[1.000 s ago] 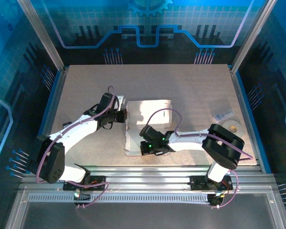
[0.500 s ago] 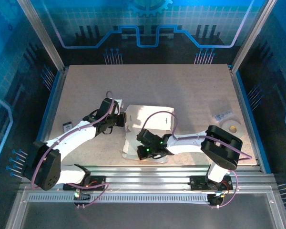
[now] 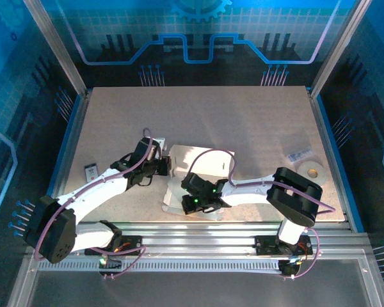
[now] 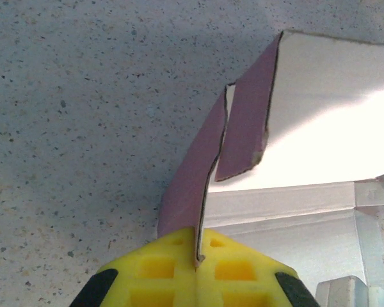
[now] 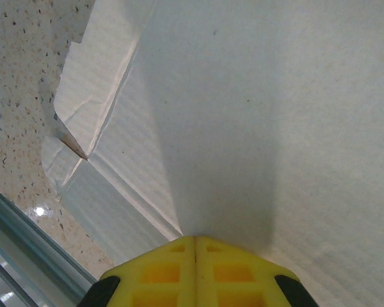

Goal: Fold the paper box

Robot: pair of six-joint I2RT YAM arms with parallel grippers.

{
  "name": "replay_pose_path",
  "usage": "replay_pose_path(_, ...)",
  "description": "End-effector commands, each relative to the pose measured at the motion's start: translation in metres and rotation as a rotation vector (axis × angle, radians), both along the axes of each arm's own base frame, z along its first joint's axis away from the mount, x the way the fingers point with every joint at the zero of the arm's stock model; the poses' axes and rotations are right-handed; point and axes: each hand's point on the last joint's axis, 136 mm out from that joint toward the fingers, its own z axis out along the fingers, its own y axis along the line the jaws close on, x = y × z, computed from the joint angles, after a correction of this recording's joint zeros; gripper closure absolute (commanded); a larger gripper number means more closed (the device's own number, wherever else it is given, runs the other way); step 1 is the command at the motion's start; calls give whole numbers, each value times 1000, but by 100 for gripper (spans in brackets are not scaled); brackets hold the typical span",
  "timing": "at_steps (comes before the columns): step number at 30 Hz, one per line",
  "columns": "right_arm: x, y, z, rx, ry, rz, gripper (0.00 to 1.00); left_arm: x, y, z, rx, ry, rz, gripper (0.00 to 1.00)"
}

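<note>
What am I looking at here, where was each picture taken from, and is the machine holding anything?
These are two robot arms bolted to a table. The wide picture looks down from above; the two close-ups come from cameras on the wrists, yellow fingers at the bottom. Between the arms lies the paper box, partly unfolded, pink outside, pale inside. The left gripper is shut on a pink flap. The right gripper is shut, its tips against the pale face. A white tape roll sits at the right.
</note>
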Motion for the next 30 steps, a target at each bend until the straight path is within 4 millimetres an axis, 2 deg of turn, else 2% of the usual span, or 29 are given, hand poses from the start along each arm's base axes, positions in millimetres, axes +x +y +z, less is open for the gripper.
replay_pose_path(1, 15, -3, -6, -45, -47, -47, 96, -46, 18, -51, 97, 218, 9, 97)
replay_pose_path(7, 20, -6, -6, -53, -56, -42, 96, -52, 28, -60, 152, 238, 36, 98)
replay_pose_path(13, 21, -9, -7, -65, -61, -41, 96, -60, 30, -68, 157, 268, 51, 97)
replay_pose_path(17, 22, -12, -11, -85, -67, -43, 96, -61, 26, -67, 129, 279, 55, 98)
replay_pose_path(19, 27, -4, -4, -70, -80, -43, 96, -61, 22, -67, 107, 287, 54, 98)
replay_pose_path(25, 28, 1, 0, -57, -87, -30, 96, -63, 20, -72, 118, 314, 54, 98)
replay_pose_path(30, 30, 2, 1, -55, -88, -15, 96, -60, 13, -68, 98, 321, 47, 98)
